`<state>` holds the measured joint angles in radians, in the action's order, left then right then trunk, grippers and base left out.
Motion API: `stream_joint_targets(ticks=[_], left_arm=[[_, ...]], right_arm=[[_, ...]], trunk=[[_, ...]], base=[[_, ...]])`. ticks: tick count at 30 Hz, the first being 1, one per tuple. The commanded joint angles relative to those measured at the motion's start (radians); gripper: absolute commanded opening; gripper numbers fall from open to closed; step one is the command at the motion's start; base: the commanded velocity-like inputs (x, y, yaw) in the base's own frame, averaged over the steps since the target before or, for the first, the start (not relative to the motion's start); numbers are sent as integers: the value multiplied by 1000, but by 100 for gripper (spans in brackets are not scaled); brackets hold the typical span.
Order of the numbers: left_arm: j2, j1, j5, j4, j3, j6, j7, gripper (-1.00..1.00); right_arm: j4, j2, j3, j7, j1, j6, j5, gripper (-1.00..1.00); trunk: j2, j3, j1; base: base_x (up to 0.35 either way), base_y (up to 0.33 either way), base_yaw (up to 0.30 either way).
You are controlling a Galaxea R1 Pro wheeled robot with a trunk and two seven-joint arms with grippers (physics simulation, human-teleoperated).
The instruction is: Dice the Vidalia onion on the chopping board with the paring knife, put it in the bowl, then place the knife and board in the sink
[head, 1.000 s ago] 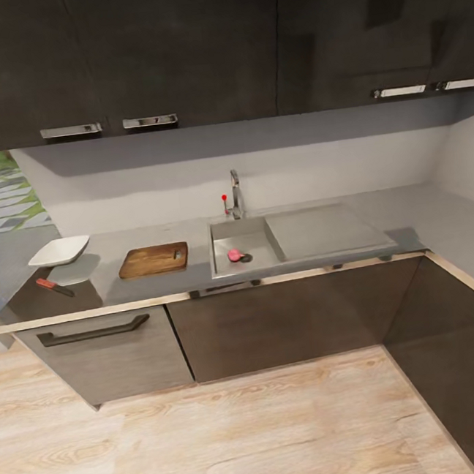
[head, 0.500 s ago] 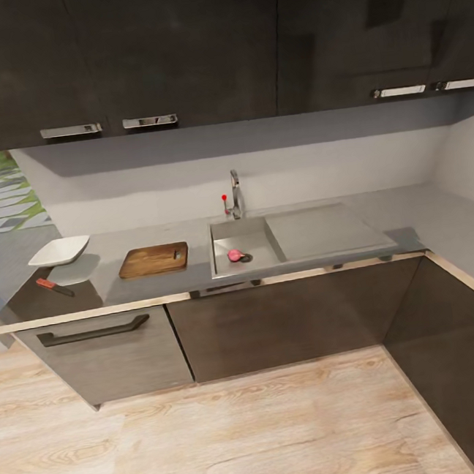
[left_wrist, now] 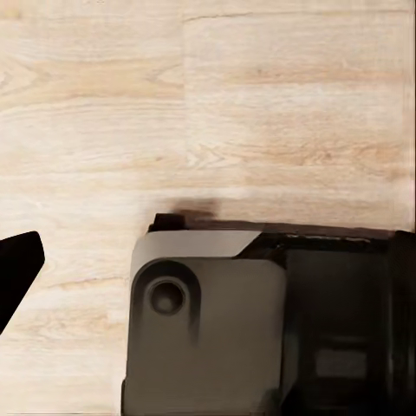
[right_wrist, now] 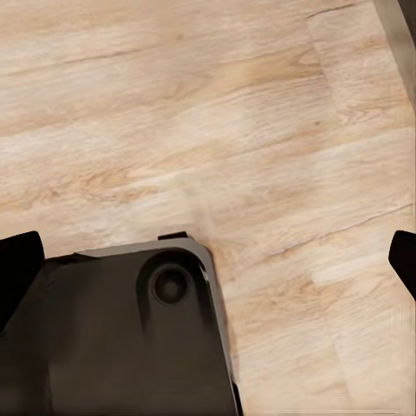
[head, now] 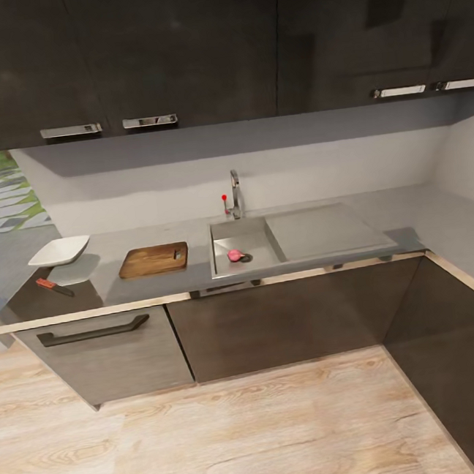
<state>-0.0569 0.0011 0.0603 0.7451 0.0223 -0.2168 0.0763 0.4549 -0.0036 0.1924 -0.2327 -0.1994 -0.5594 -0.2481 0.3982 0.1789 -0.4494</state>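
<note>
Onion (head: pixel 234 255) is sitting in your sink (head: pixel 249 265) beside the drain; board (head: pixel 153 260), bowl (head: pixel 59 250) and knife (head: pixel 54 286) are lying on the counter (head: pixel 411 217). Pincers are open and empty here.

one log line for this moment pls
phase: facing counter, nothing grasped | Vidalia onion: in sink by drain | chopping board, paring knife, bowl: on countertop | wrist cams: wood floor
</note>
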Motion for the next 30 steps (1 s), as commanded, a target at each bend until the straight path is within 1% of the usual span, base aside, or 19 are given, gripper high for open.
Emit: stream_joint_targets(ticks=[1,2,3,4,5,6,10,11,14,18,20,22,23,24,25,26,27,28,30], left_arm=[[-2,0,7,81,3,-87,6,100],[-8,0,7,153,3,-157,5,100],[-32,0,7,305,5,-296,5,100],[-39,-1,6,349,6,-339,5,100],[-42,-2,6,368,7,-359,6,100],[-62,-14,5,443,18,-436,6,100],[-78,-66,3,505,79,-494,7,100],[-82,-102,3,521,105,-519,7,100],[-88,-156,3,540,122,-575,8,100],[-94,-248,3,562,136,-671,7,100],[-97,-322,5,566,152,-705,8,100],[-99,-419,8,558,160,-733,9,100],[-100,-543,11,534,164,-767,10,100],[-101,-575,12,526,164,-772,10,100],[-101,-636,14,510,165,-779,11,100],[-101,-664,15,501,165,-782,11,100],[-102,-756,17,462,166,-788,11,100],[-102,-777,17,451,166,-789,11,100],[-103,-857,18,401,166,-791,11,100]], right_arm=[[-4,-1,8,-7,0,-2,-8,100],[-9,-2,7,-7,0,-2,-8,100],[-15,-2,7,-7,0,-2,-8,100],[-16,-2,7,-7,0,-2,-8,100],[-16,-2,7,-7,0,-2,-8,100],[-17,-2,7,-6,0,-2,-8,100],[-18,-3,7,-5,0,-2,-8,100],[-18,-4,7,-5,0,-2,-8,100],[-18,-5,7,-5,0,-2,-8,100],[-18,-6,7,-5,0,-2,-8,100],[-18,-7,7,-5,0,-2,-8,100],[-18,-7,6,-5,0,-2,-8,100],[-18,-6,6,-5,0,-2,-8,100],[-18,-6,6,-5,0,-2,-8,100],[-18,-6,6,-5,0,-2,-8,100],[-18,-6,6,-5,0,-2,-8,100],[-18,-6,5,-5,0,-2,-8,100],[-18,-6,5,-5,0,-2,-8,100],[-18,-5,5,-5,0,-2,-8,100]], trunk=[[2,2,-1],[2,2,-1],[2,2,-1],[2,2,-1],[2,2,-1],[2,2,-1],[2,2,-1],[2,2,-1],[2,2,-1],[2,2,-1],[2,2,-1],[2,2,-1],[2,2,-1],[2,2,-1],[2,2,-1],[2,2,-1],[2,2,-1],[2,2,-1],[2,2,-1]], base=[[0,0,0],[0,0,0],[0,0,0],[0,0,0],[0,0,0],[0,0,0],[0,0,0],[0,0,0],[0,0,0],[0,0,0],[0,0,0],[0,0,0],[0,0,0],[0,0,0],[0,0,0],[0,0,0],[0,0,0],[0,0,0],[0,0,0]])
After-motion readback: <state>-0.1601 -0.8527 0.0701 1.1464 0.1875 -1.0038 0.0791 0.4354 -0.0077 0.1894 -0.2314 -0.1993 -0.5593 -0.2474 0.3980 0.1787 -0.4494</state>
